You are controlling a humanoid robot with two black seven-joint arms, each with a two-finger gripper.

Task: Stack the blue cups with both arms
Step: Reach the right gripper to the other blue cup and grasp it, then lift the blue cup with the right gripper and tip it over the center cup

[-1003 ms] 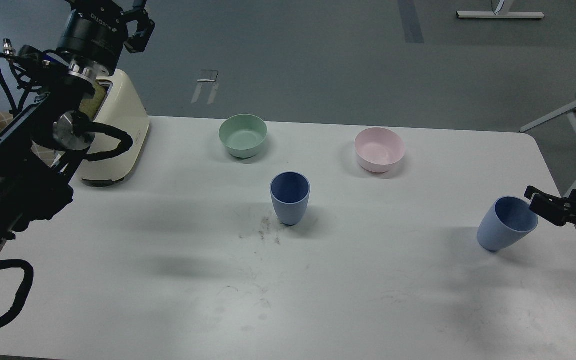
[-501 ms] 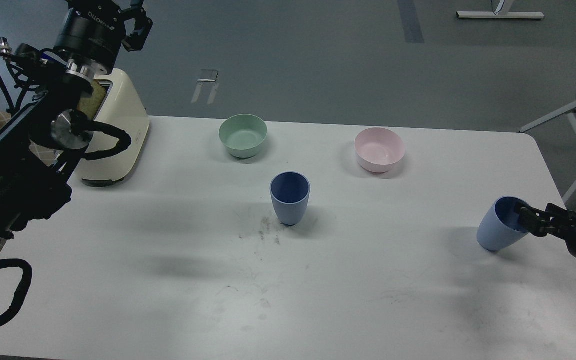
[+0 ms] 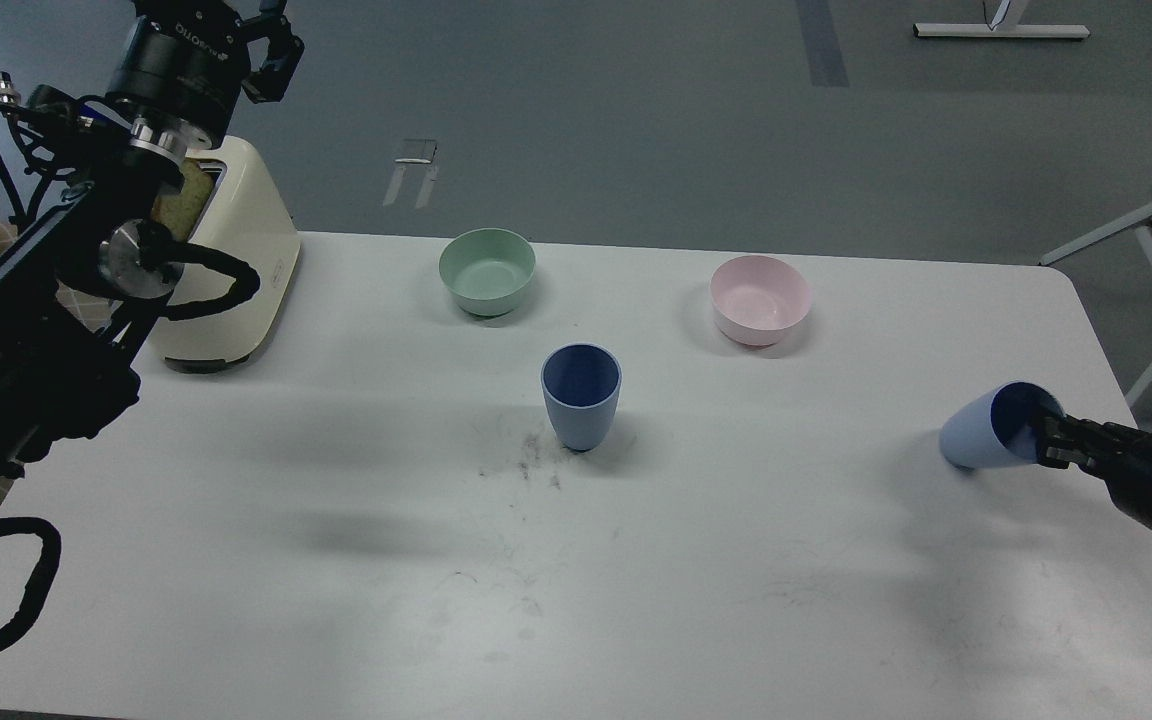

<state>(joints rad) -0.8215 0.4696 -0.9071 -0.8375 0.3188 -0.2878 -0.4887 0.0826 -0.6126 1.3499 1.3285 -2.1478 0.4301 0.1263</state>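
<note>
Right fingers [image 3: 1048, 440]: pinched on rim of tilted cup [image 3: 986, 435], near counter [image 3: 636, 560] right edge
Left fingers [image 3: 261, 45]: raised above toaster [image 3: 236, 270]; gap cannot be judged
Second cup [image 3: 581, 400]: upright, mid-counter; well apart from tilted cup; nearer than both bowls
</note>
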